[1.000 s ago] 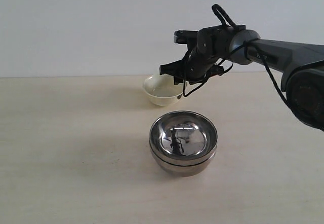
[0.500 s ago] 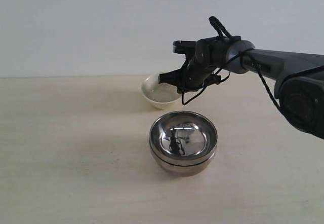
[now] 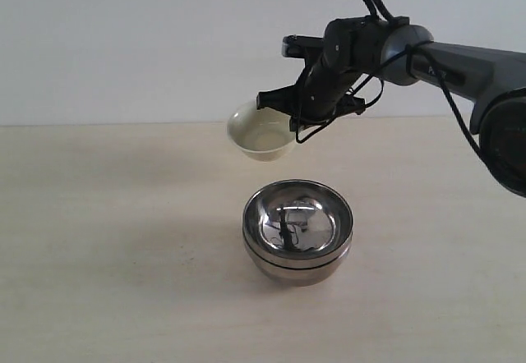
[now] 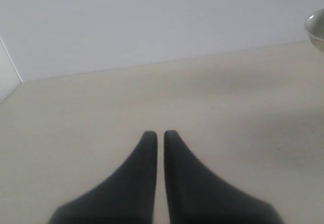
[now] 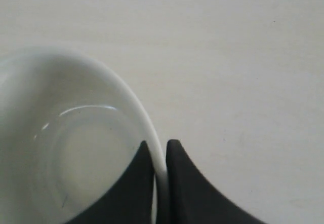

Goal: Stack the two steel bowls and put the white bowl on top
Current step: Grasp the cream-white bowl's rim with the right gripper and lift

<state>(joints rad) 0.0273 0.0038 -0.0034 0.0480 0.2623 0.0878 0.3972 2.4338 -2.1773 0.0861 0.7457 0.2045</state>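
The two steel bowls (image 3: 297, 230) sit nested, one inside the other, in the middle of the table. The white bowl (image 3: 261, 139) hangs in the air behind and above them, tilted a little. My right gripper (image 3: 293, 119) is shut on the right side of its rim. In the right wrist view the rim of the white bowl (image 5: 76, 138) runs between the two black fingers of my right gripper (image 5: 160, 147), one inside the bowl, one outside. My left gripper (image 4: 157, 134) is shut over bare table with nothing in it, and the exterior view does not show it.
The pale wooden table (image 3: 107, 240) runs up to a plain white wall (image 3: 123, 43) at the back. In the left wrist view a bowl's edge (image 4: 316, 29) shows at the frame's border.
My right gripper has closed on the white bowl's rim and lifted it off the table. The stacked steel bowls have not moved.
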